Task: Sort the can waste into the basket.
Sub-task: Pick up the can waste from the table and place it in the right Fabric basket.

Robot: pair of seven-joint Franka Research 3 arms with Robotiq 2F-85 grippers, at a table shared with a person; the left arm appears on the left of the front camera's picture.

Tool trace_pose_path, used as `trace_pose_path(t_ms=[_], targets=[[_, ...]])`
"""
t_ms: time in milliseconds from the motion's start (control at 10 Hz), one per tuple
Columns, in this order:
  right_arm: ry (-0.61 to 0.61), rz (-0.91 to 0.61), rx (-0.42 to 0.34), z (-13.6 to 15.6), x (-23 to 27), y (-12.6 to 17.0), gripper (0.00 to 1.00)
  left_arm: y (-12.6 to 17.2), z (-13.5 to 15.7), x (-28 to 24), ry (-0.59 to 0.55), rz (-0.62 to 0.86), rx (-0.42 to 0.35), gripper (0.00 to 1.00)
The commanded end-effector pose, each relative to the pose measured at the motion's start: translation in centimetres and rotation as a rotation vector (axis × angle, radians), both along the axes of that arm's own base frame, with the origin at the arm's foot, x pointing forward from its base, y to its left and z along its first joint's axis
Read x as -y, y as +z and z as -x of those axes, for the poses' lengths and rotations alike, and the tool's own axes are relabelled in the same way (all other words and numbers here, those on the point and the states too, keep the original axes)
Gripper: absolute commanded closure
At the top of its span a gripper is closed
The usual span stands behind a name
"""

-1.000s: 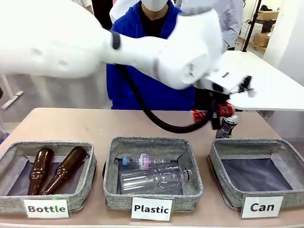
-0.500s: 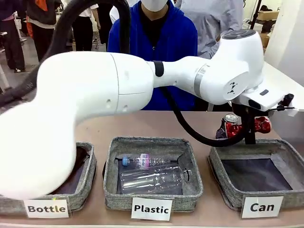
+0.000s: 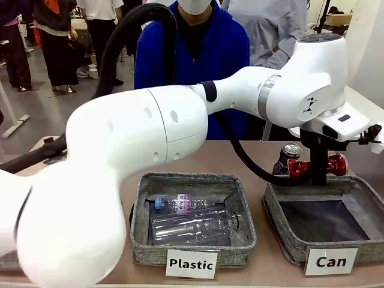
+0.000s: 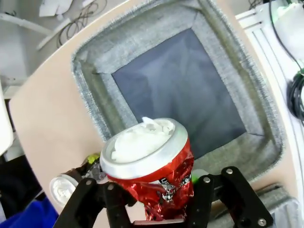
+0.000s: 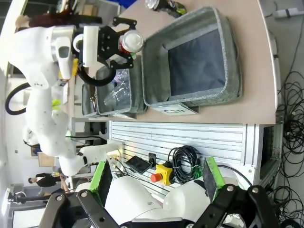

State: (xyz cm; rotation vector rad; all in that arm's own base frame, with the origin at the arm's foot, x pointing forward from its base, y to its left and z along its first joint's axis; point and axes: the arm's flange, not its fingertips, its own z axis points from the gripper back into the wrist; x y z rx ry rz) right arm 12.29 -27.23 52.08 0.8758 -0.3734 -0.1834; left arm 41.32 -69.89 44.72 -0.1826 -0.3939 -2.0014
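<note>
I see the left jaws clamping the crushed red metal can [image 4: 156,175] above the grey woven "Can" basket [image 4: 95,95].
The dark crushed can [image 3: 288,157] stands on the desk [image 4: 47,133] behind that basket; the right jaws stand wide.

A tan table [image 3: 270,270] is taking up the near part of the room. At the far right a white table [image 3: 367,108] is standing near a white wall [image 3: 369,42], with cardboard boxes [image 3: 337,18] sitting farther back. A grey floor [image 3: 36,114] is stretching away at the far left under even light. Black cables [image 5: 289,95] are lying on the floor off the tan table's right end.
</note>
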Motion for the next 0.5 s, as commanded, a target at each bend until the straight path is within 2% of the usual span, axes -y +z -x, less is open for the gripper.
trace_pose_path(t_ms=[0,200,300,400], targets=[[-0.004,-0.012,0.007,0.96,-0.14,0.01,0.0,1.38,-2.35,3.5,-0.028,-0.003,0.003,0.0],[-0.004,-0.012,0.007,0.96,-0.14,0.01,0.0,1.5,-2.37,3.44,-0.018,-0.005,0.012,0.0],[-0.004,-0.012,0.007,0.96,-0.14,0.01,0.0,1.57,-2.44,3.35,-0.005,-0.007,0.017,0.18],[-0.004,-0.012,0.007,0.96,-0.14,0.01,0.0,1.64,-2.54,3.26,-0.004,-0.014,0.013,0.09]])
